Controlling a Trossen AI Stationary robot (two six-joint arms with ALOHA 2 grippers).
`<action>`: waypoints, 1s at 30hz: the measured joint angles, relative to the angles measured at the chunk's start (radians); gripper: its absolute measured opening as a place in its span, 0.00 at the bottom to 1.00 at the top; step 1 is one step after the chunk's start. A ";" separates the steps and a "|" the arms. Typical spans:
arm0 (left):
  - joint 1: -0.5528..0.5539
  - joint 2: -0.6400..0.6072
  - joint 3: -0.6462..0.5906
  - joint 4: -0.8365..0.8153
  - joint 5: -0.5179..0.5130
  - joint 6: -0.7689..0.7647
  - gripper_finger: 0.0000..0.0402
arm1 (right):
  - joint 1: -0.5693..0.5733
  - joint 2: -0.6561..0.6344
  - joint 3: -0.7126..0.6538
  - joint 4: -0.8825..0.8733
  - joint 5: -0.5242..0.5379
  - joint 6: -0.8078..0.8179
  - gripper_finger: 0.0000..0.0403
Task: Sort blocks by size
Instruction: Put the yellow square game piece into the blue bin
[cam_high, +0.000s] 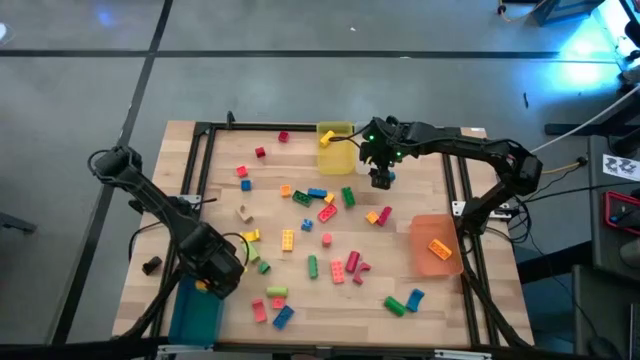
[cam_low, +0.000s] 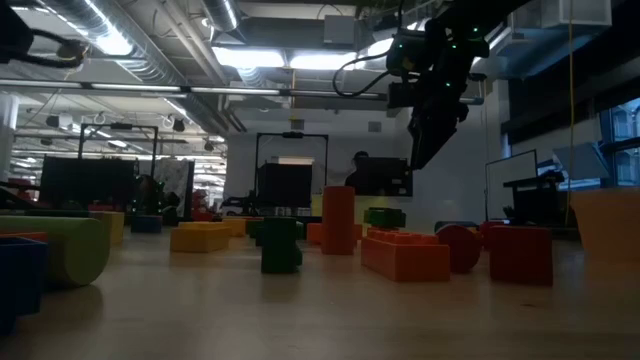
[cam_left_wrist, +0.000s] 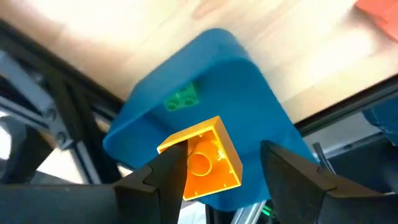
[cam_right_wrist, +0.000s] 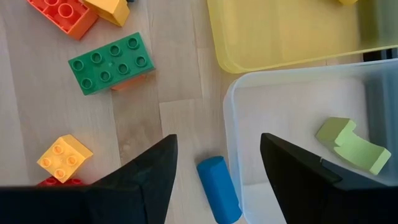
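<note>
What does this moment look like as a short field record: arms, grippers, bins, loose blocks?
left gripper: open over the teal bin, by the table's near left corner
yellow brick: between the left fingers, above the bin; contact unclear
teal bin contents: one small green brick
right gripper: open, empty, beside the clear bin and yellow bin
clear bin contents: a pale green piece
orange bin: holds one orange brick
loose blocks: many, scattered mid-table

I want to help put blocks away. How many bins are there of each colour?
teal bin: 1
yellow bin: 1
clear bin: 1
orange bin: 1
Total: 4 bins
</note>
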 joint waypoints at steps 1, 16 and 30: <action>0.000 0.000 -0.013 0.027 0.000 0.000 0.46 | 0.000 0.000 0.000 0.000 0.000 0.000 0.58; 0.040 0.000 -0.152 0.148 0.000 0.050 0.46 | 0.000 0.000 0.000 0.001 0.000 0.000 0.58; 0.081 -0.039 -0.150 0.139 -0.042 0.149 0.46 | 0.000 0.000 0.000 0.055 -0.172 0.000 0.58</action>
